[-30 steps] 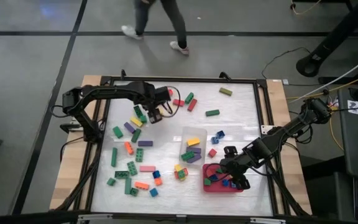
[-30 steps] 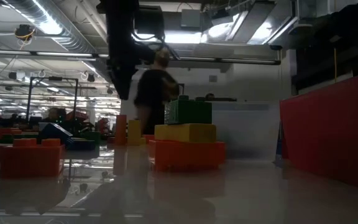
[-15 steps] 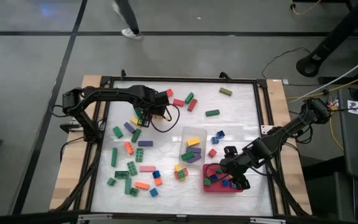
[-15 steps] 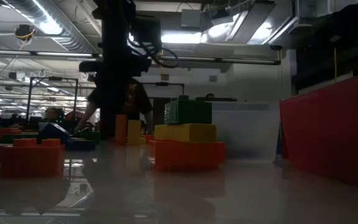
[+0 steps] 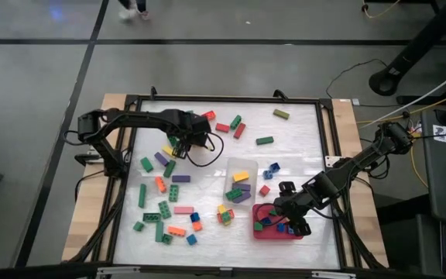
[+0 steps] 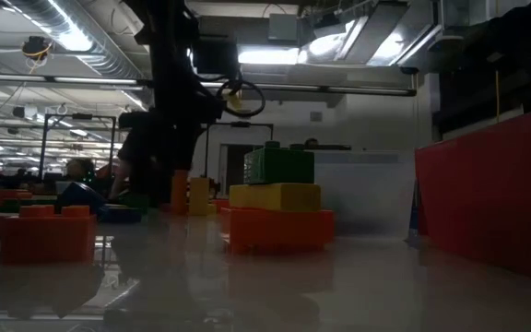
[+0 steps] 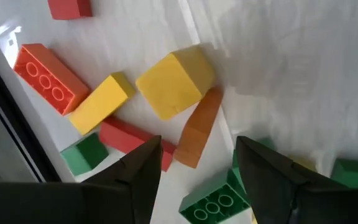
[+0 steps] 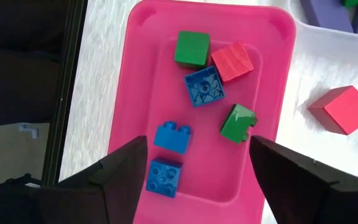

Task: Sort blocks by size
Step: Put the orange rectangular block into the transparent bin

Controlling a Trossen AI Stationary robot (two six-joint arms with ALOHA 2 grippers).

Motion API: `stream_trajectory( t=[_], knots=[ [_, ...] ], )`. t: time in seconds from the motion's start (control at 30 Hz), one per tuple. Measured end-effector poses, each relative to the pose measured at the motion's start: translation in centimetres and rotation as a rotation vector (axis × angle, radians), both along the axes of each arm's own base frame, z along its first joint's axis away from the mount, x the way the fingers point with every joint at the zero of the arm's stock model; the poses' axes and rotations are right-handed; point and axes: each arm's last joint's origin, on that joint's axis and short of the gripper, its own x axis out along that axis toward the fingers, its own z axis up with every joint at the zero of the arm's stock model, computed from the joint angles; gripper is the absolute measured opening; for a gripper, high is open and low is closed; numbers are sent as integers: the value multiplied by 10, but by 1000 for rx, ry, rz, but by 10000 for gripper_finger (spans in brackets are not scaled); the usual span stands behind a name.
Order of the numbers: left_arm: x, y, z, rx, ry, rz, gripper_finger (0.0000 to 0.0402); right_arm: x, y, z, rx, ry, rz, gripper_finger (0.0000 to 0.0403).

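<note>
Many coloured blocks lie scattered on the white table (image 5: 293,147), most of them on its left half (image 5: 165,209). My left gripper (image 5: 178,144) is open and empty, low over a cluster at the far left. In the left wrist view its fingers (image 7: 199,142) stand on either side of an orange bar (image 7: 199,127), beside a yellow square block (image 7: 174,84) and a green brick (image 7: 219,199). My right gripper (image 5: 288,222) is open and empty above the red tray (image 5: 263,235). The tray (image 8: 142,74) holds several small square blocks, blue (image 8: 204,87), green (image 8: 191,48) and red (image 8: 232,62).
A clear tub (image 5: 242,167) with yellow, purple and green longer blocks stands mid-table, beside the tray. A red block (image 8: 344,109) lies on the table between them. A black frame (image 5: 327,155) runs around the table top. In the low view, stacked blocks (image 6: 279,198) stand close by.
My left gripper has come down a little, staying low over the blocks at the far left. A person beyond the table's far edge has walked off to the left.
</note>
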Motion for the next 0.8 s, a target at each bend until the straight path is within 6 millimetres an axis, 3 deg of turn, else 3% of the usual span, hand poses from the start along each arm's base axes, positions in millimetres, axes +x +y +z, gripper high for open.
stream_trajectory(
  t=[0.8],
  knots=[
    [0, 6, 0, -26, -35, 27, 194, 0, 0, 0, 0, 0, 0, 280]
  ],
)
